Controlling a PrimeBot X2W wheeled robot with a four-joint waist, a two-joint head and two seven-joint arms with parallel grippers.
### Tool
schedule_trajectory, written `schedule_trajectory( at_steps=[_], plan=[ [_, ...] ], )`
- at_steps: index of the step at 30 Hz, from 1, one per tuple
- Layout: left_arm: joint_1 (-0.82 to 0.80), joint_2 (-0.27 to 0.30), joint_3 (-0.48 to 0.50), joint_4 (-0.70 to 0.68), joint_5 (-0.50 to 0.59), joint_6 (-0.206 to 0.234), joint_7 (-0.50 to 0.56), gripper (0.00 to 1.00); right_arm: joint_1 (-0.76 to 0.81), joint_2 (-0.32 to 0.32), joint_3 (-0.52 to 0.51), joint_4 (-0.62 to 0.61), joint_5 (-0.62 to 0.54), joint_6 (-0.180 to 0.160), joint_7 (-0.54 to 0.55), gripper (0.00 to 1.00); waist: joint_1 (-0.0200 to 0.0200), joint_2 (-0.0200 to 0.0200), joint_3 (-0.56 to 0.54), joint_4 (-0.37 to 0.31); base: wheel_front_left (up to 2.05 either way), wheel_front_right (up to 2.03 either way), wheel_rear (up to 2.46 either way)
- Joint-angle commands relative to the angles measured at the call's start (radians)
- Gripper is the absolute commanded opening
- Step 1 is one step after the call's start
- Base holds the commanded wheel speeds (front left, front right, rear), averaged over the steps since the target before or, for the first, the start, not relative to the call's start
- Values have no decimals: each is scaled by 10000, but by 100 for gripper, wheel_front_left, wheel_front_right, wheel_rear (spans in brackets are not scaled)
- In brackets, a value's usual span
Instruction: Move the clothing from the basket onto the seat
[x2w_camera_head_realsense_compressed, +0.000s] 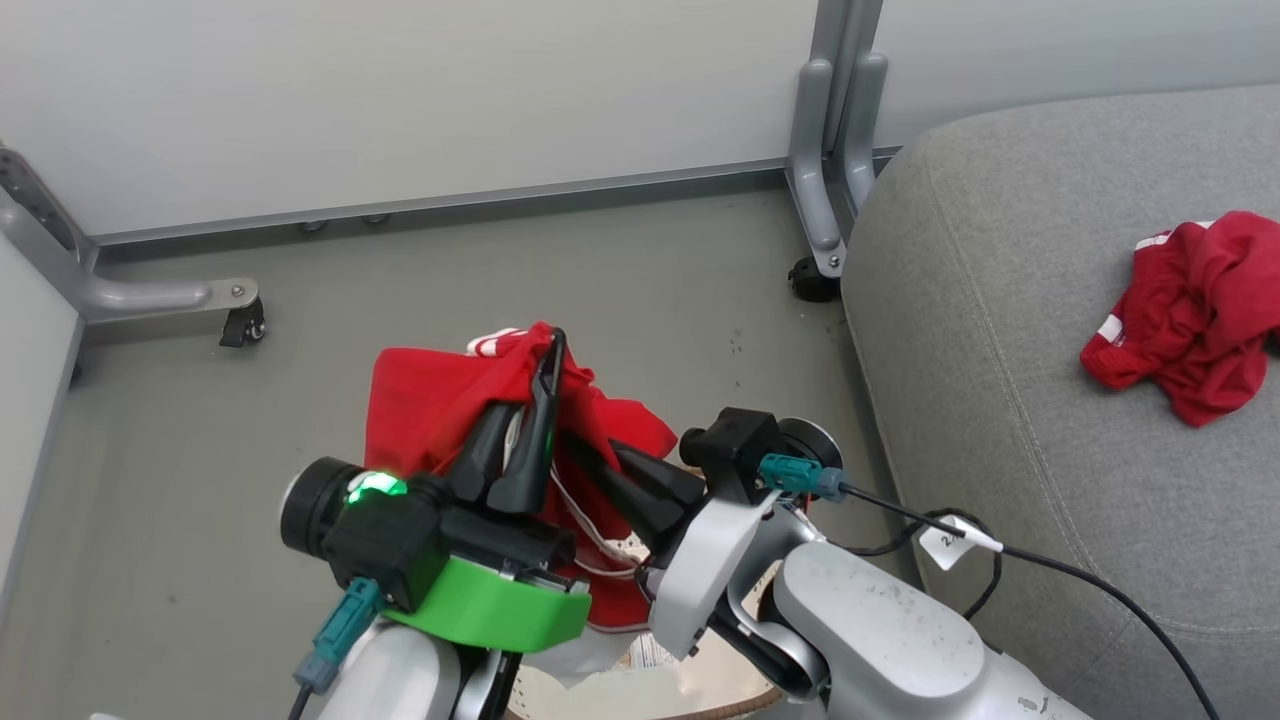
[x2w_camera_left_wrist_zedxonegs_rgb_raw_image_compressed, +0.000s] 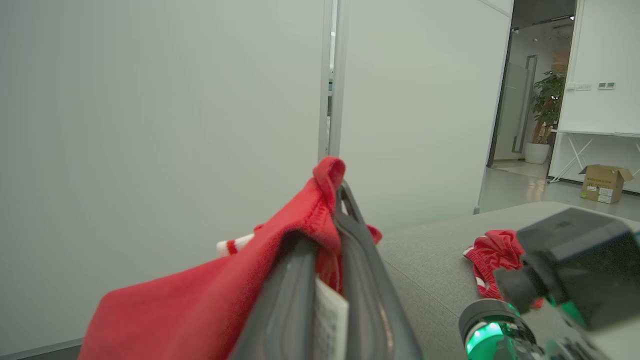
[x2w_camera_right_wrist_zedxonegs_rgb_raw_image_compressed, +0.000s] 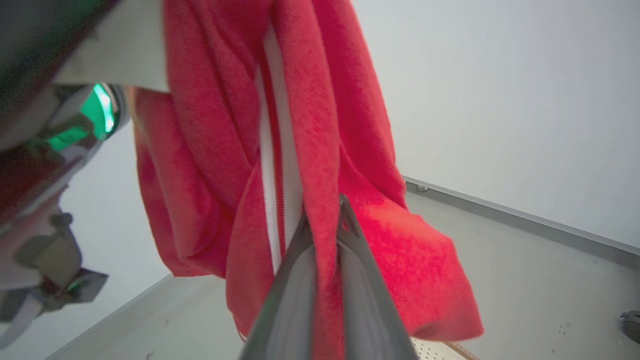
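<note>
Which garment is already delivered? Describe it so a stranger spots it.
Find the large grey seat on the right. A crumpled red garment with white trim lies on it. The other red garment hangs pinched by the left hand and right hand.

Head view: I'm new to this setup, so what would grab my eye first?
A red garment hangs in mid-air at the centre, pinched by both the left gripper and right gripper. A second red garment lies crumpled on the grey seat at the right.
</note>
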Motion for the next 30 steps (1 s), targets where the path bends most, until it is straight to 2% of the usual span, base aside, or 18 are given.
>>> schedule_trajectory(
  at_steps=[1, 2, 21, 30],
  plan=[
    [-182, 26, 90, -172, 149, 96, -8, 65, -104, -21, -6, 81, 86, -3, -51, 0, 0, 0, -9, 6, 0, 0, 0],
    [-125, 39, 54, -132, 204, 99, -8, 100, -85, -21, -33, 105, 123, -3, -76, 0, 0, 0, -32, 10, 0, 0, 0],
    [1422, 1093, -553, 617, 357, -74, 694, 100, -227, 6, -652, 850, 348, -3, -475, 0, 0, 0, -136, 256, 0, 0, 0],
    [1908, 1365, -876, 609, 328, -222, 876, 100, -130, 10, -746, 1266, 264, -3, -618, 0, 0, 0, -122, 305, 0, 0, 0]
  ],
)
